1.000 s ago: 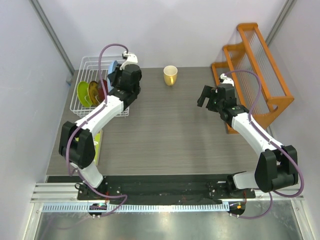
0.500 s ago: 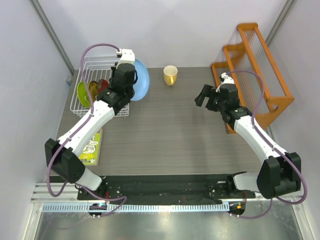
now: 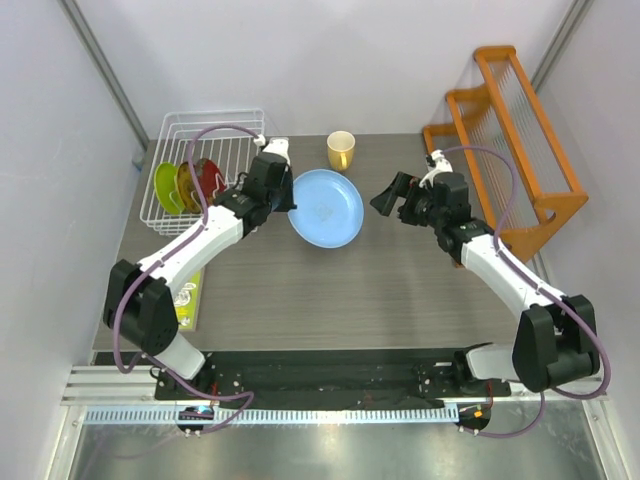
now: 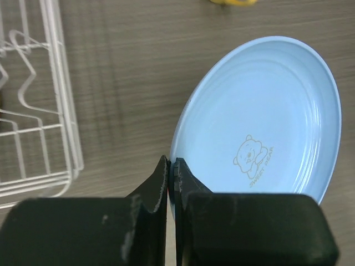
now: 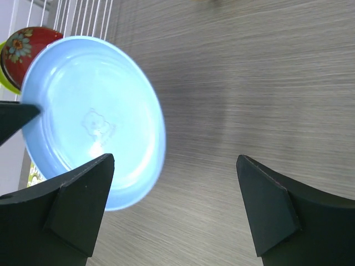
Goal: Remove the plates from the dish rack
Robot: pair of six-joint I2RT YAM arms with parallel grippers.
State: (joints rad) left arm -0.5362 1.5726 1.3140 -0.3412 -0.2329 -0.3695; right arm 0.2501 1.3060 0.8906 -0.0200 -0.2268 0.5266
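Observation:
My left gripper point(image 3: 288, 201) point(image 4: 171, 166) is shut on the left rim of the light blue plate point(image 3: 326, 207) point(image 4: 260, 111), holding it above the table's middle, face tilted up. The right gripper point(image 3: 392, 194) point(image 5: 175, 160) stands wide open just right of that plate point(image 5: 91, 116), nothing between its fingers. In the white wire dish rack point(image 3: 205, 125) point(image 4: 55, 83) at the back left stand three smaller plates on edge: lime green point(image 3: 166, 187), yellow patterned point(image 3: 187, 183) and red floral point(image 3: 210, 178) point(image 5: 25, 44).
A yellow cup point(image 3: 341, 150) stands at the back centre, just behind the blue plate. An orange wooden slatted rack point(image 3: 520, 130) fills the back right. A yellow-green flat item point(image 3: 187, 295) lies at the table's left edge.
The left arm has pulled the blue plate out of the rack and swung it right over the table's middle. The right gripper has moved left toward the plate, still open.

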